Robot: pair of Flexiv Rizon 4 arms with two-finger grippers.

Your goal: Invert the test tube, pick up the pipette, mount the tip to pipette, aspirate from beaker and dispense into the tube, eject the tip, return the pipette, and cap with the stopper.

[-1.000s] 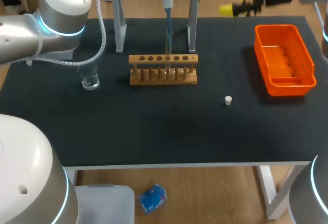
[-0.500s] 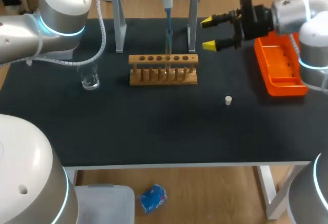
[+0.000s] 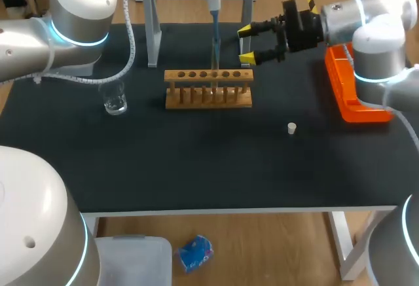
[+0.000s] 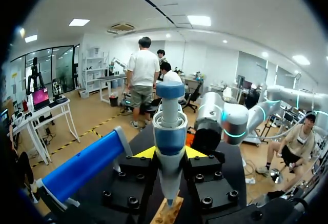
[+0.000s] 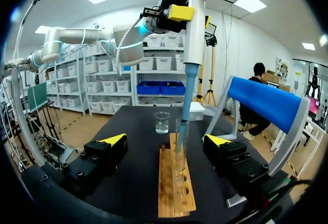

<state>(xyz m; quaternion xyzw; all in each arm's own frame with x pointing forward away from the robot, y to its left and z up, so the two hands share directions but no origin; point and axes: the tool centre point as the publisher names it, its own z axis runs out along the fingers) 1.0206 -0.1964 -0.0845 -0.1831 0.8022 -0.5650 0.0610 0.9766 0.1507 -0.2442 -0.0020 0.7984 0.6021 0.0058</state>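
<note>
The left gripper [image 4: 169,152] is clamped on the pipette [image 4: 169,131], whose tip reaches down into a tube [image 5: 180,134] in the rack [image 5: 176,193]. The right gripper [image 5: 165,140] is wide open. The rack lies ahead between its fingers [image 5: 114,138], with the beaker [image 5: 162,122] beyond.

A lab, folks! Black bench table [image 3: 196,161], wooden test tube rack [image 3: 208,88] dead centre, glass beaker [image 3: 115,99] at its nine o'clock, pipette [image 3: 214,1] up at twelve, orange bin [image 3: 364,110] out at three.
</note>
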